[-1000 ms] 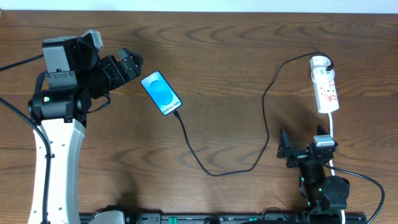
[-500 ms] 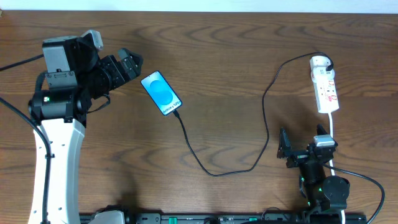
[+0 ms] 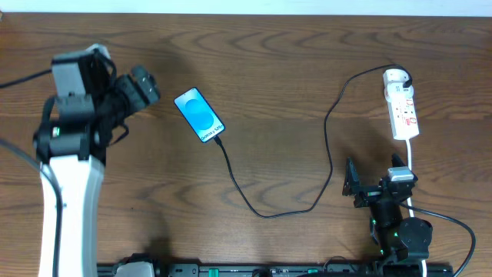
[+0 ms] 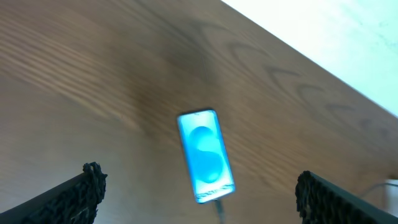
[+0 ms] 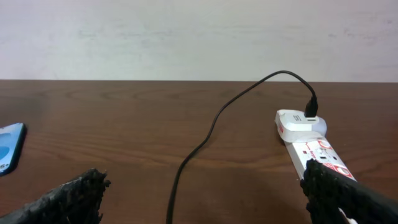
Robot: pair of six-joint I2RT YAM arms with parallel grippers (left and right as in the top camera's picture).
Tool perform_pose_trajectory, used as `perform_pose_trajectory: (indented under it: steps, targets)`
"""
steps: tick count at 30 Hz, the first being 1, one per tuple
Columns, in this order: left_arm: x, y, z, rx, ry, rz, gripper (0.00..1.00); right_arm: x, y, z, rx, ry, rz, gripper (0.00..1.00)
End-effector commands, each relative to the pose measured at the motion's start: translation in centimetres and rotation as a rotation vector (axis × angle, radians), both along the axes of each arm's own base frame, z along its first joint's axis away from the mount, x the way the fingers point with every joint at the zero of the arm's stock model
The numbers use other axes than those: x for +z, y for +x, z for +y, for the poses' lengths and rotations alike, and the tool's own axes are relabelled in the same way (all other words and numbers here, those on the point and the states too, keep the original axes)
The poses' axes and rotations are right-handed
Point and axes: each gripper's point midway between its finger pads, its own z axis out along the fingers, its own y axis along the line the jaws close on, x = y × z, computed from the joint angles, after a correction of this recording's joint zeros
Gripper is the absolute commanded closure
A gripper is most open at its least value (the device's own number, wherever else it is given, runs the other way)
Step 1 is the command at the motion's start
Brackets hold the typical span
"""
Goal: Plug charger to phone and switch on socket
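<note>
The phone [image 3: 199,115] lies screen up, lit blue, left of the table's middle; it also shows in the left wrist view [image 4: 206,155]. The charger [image 3: 265,214], a thin black cable, meets the phone's lower end, loops across the table and runs up to the round end of the white socket [image 3: 402,104] at the far right. My left gripper [image 3: 147,85] hovers open to the left of the phone, its fingers [image 4: 74,196] wide apart and holding nothing. My right gripper [image 3: 374,173] stands open below the socket [image 5: 311,146], with the charger [image 5: 205,137] running across the table to its left.
A thicker white cord [image 3: 410,165] leaves the socket's near end and passes beside the right arm toward the front edge. The table's back edge meets a pale wall [image 5: 199,37]. Bare wood lies between the phone and the socket.
My left arm has drawn back to the left, away from the phone, with its jaws still open. The right arm, phone, cable and socket have not moved.
</note>
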Motion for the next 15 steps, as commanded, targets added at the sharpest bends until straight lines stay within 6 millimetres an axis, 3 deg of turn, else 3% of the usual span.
perform_pose_trajectory:
  steps: [1,7,15]
  targets:
    - [2.5,-2.4,1.1,-0.040,0.181,-0.124,0.01,0.0,0.0,0.0,-0.003,-0.019,-0.004,0.01]
    - [2.9,-5.6,0.4,-0.108,0.293,-0.321,0.01,0.0,0.0,0.0,-0.003,-0.019,-0.004,0.01]
    - [-0.6,-7.8,-1.6,-0.214,0.351,-0.540,0.01,0.0,0.0,0.0,-0.003,-0.019,-0.004,0.01]
